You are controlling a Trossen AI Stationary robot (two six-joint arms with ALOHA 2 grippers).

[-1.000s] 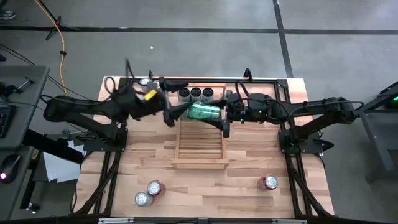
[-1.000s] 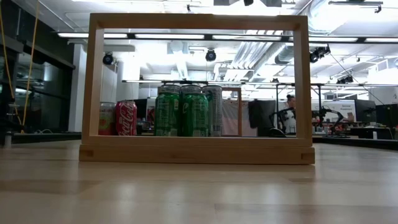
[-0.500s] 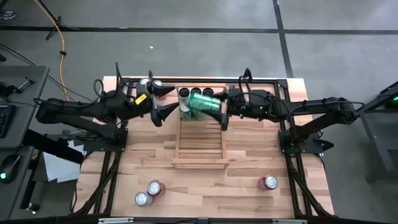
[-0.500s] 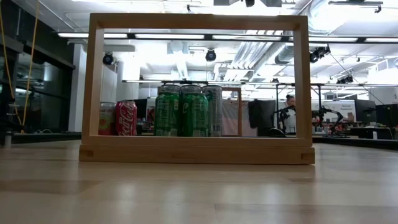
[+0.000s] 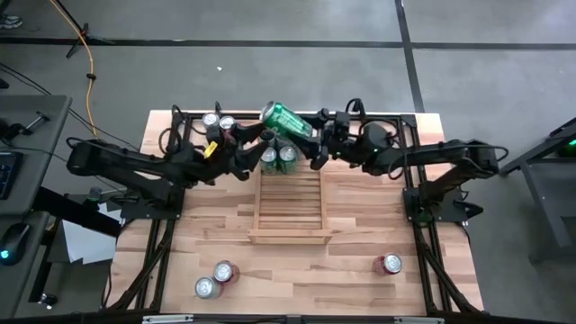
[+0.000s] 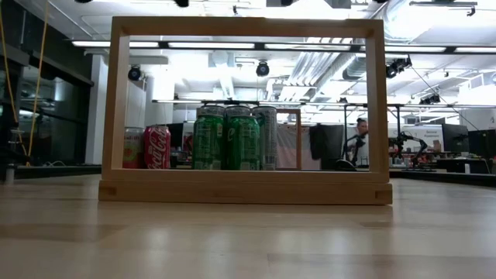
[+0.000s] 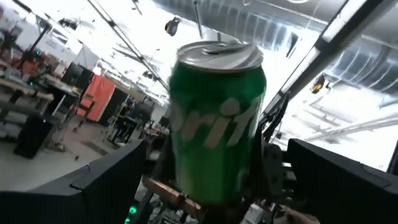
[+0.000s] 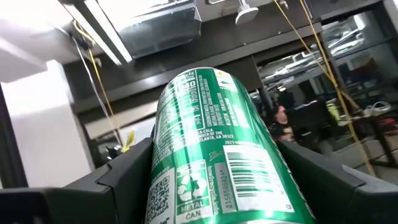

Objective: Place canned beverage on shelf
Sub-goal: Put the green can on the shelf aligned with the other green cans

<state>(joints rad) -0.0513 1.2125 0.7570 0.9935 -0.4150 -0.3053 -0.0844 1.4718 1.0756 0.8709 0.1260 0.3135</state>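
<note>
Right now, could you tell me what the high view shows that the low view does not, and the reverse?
Only the high view shows both arms: the right gripper holds a green can above the shelf's far end, with the left gripper open beside it. Only the low view shows the red can's side and a person behind. Both show the shelf and the green cans standing on it.

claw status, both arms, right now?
Left claw: open, empty, beside the green can.
Right claw: closed on the green can, above the shelf.
</note>
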